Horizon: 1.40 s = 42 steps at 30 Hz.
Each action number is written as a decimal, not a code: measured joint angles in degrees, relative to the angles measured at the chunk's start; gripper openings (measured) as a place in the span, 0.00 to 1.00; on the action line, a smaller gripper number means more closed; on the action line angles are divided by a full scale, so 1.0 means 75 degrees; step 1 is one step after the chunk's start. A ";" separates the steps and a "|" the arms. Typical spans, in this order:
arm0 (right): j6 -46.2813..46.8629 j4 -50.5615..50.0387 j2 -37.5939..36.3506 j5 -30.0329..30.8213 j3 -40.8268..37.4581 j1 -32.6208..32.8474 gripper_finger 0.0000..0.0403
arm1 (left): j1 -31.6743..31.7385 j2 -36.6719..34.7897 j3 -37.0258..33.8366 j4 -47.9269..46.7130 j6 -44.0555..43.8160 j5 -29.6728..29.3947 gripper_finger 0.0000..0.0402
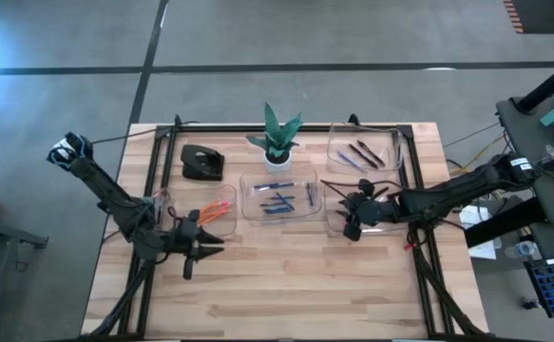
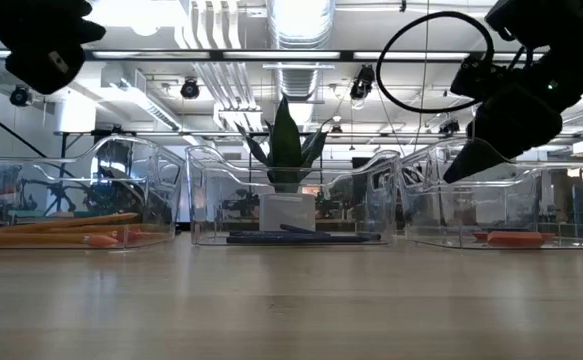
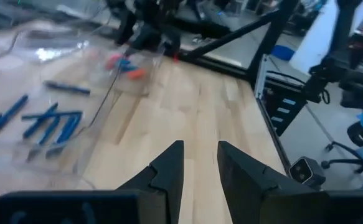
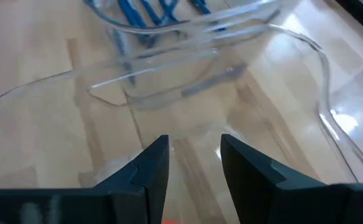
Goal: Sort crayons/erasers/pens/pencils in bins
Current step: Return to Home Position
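Several orange pencils lie in the left clear bin. Blue pens lie in the middle bin, and dark pens in the far right bin. Red and blue erasers lie in the near right bin. My left gripper is open, nothing between its fingers, and hangs above the table just beyond that pencil bin's near edge. My right gripper is open with nothing in it and hangs over the near right bin, slanting down toward the table's left.
A green plant in a white pot stands behind the middle bin. A black desk object sits at the far left. Bare wood stretches along the table's near half. Black frame rails run along both side edges.
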 joint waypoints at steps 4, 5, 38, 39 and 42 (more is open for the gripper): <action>-0.0819 0.0485 -0.0003 -0.0240 -0.0239 0.0000 0.34 | 0.0003 -0.0492 -0.0262 0.0232 0.0713 0.0032 0.21; -0.0999 0.0519 -0.0003 -0.0355 -0.0262 0.0000 0.34 | 0.0002 -0.0685 -0.0303 0.0240 0.0895 0.0035 0.21; -0.2109 0.5829 -0.0003 -0.3466 -0.2630 -0.1945 0.34 | 0.0001 -0.3182 -0.2044 0.0909 0.2250 0.0169 0.21; -0.2117 0.5826 -0.0003 -0.3585 -0.2639 -0.2061 0.34 | 0.0003 -0.3230 -0.2086 0.0900 0.2250 0.0166 0.21; -0.2133 0.5817 -0.0003 -0.4124 -0.2676 -0.2402 0.34 | 0.0003 -0.3358 -0.2247 0.0906 0.2193 0.0163 0.21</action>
